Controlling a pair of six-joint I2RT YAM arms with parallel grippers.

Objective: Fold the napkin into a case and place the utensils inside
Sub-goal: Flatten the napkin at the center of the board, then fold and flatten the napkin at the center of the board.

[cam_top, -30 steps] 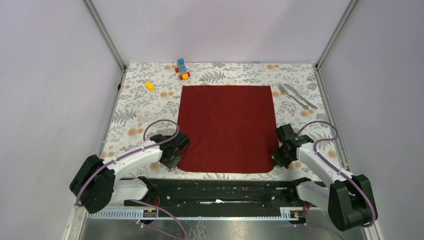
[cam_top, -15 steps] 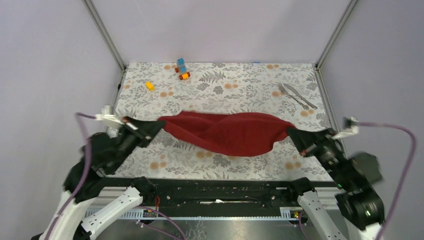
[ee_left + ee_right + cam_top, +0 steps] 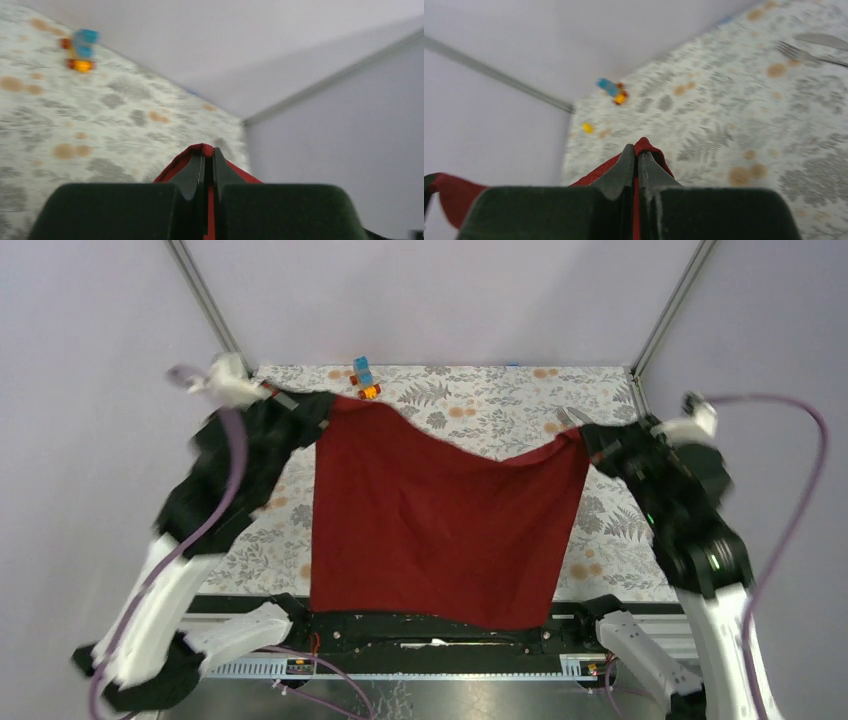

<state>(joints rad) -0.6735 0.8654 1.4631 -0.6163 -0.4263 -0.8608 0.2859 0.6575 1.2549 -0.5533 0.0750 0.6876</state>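
The napkin (image 3: 440,525) is held up in the air above the desk (image 3: 470,405). It is hung like a sheet between the two arms. Its top edge sags in the middle. Its bottom edge hangs down at the near end of the desk.

The left claw (image 3: 322,403) is shut tight on the napkin's top left corner. In the left wrist view, a small bit of red cloth is seen pinched between the two fingers (image 3: 192,172). The right claw (image 3: 588,437) is shut tight on the top right corner. The same pinch is seen in the right wrist view, with red cloth poking out at the tips.

The fork (image 3: 804,54) and knife (image 3: 824,40) are laid side by side, flat on the desk, near its far right corner. From the top, only a small bit of them can be seen past the napkin's right corner.

Some toy blocks (image 3: 364,378), blue and orange, are stuck together near the far edge of the desk, close to the left claw. A yellow block (image 3: 587,128) is seen alone in the right wrist view, near the desk's left edge.
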